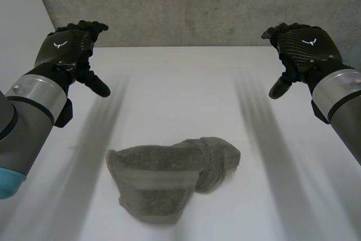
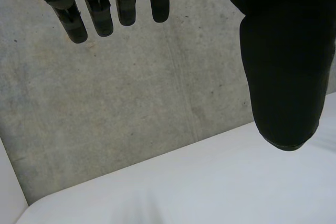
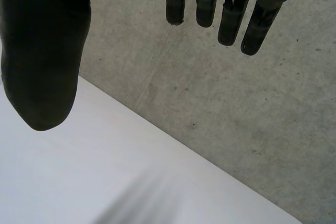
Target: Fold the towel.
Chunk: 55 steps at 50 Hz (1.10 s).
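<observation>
Hovering high and wide, the left hand (image 1: 70, 46) and the right hand (image 1: 302, 46) hang over the far side of the white table (image 1: 186, 83), one at each flank, and neither touches anything. In the left wrist view the fingers (image 2: 100, 9) hang straight and relaxed with the thumb (image 2: 283, 66) well apart from them. Nothing sits between them, just the table edge and the grey concrete wall (image 1: 197, 4) beyond. It's the same on the right: fingers (image 3: 231, 17) loose, thumb (image 3: 44, 51) spread away, palm empty. Both hands are spread and carrying nothing.

And the towel (image 1: 169, 179)? It lies on the near part of the table, between the two arms and well apart from both hands. It is a grey, bunched heap, with a broad flap showing a banded hem across its front and a rolled lump against it on the robot's right side. There are no flat, squared layers, so the fold does not look properly done.

Why the wide, raised pose? It likely keeps both arms out of the head camera's line to the cloth and leaves each hand free to drop on its own side. The next move probably calls for reaching in toward the near side and finding an edge or corner. That's the tricky bit: the corners are buried in the bunch, so a grab may catch several layers at once.
</observation>
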{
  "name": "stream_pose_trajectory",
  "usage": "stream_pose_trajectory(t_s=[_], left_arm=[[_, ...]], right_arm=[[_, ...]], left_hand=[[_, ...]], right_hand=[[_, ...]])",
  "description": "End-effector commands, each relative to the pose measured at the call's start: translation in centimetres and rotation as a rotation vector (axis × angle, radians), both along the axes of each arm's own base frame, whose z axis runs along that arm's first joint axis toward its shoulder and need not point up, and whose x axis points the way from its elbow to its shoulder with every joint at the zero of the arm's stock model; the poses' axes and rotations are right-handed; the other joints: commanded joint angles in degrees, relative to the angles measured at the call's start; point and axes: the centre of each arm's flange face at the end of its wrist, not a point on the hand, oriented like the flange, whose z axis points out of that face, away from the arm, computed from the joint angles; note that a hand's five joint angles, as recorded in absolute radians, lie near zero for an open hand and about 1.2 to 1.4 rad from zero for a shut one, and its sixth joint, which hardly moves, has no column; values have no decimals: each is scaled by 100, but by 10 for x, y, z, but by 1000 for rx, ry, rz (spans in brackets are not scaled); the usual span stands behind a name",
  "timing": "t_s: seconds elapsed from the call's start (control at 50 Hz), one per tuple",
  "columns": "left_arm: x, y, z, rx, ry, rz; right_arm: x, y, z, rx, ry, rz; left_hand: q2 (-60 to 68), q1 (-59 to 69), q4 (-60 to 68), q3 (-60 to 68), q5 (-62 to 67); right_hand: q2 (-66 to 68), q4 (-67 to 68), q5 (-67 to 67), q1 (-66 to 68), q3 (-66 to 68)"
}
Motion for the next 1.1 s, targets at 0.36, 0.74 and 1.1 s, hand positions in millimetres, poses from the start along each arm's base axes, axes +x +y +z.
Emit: stream_pose_trajectory(t_s=[0.36, 0.74, 1.1], left_arm=[[8, -9, 3, -13, -2, 28], [56, -64, -35, 103, -26, 40], [58, -58, -52, 159, -23, 3]], right_arm=[[13, 25, 4, 89, 3, 98], [133, 157, -71, 163, 176, 787], [178, 177, -138, -95, 478, 752]], left_hand=[[33, 15, 37, 43, -163], [189, 171, 193, 199, -7], [323, 306, 327, 333, 128]], right_hand=[[-439, -449, -354, -250, -373], [91, 80, 176, 280, 157], [2708, 2697, 2793, 2897, 2774]])
